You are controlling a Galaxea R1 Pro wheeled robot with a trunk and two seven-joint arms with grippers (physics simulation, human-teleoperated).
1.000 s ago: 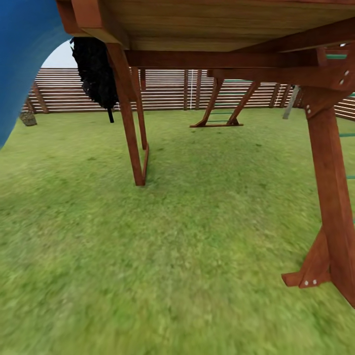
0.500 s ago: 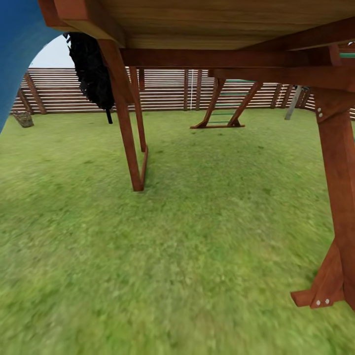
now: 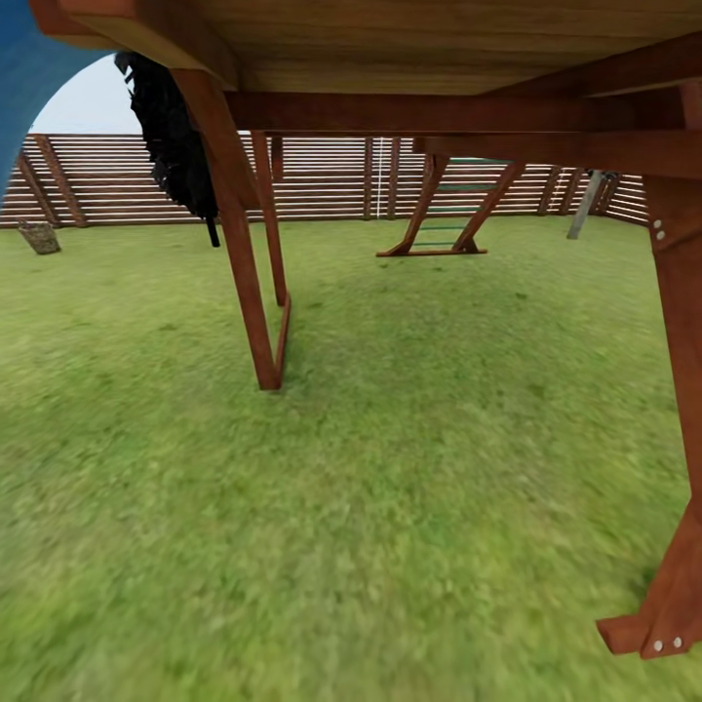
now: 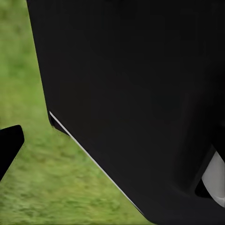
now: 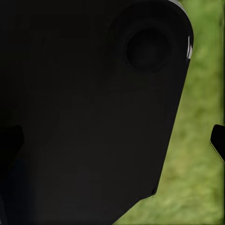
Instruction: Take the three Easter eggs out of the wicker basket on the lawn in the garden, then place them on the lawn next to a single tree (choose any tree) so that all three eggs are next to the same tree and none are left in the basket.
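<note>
Lawn [image 3: 370, 507] spreads under a wooden play frame [image 3: 244, 283] toward the slatted fence [image 3: 331, 180]. Wrist views show dark robot bodywork over grass (whether either pincer is open or closed cannot be told). Eggs and basket are nowhere near the pincers; judged from this, retrieval and placement remain undone.

The lawn [image 3: 390, 507] spreads out under a reddish-brown wooden play structure [image 3: 439, 58] whose deck roofs the upper view. One slanted leg [image 3: 244, 283] stands left of centre, another post [image 3: 678, 390] at the right edge. Beyond, a slatted wooden fence [image 3: 331, 180] runs across, with a dark tree [image 3: 175, 146] and a blue slide [image 3: 24, 68] at upper left.
</note>
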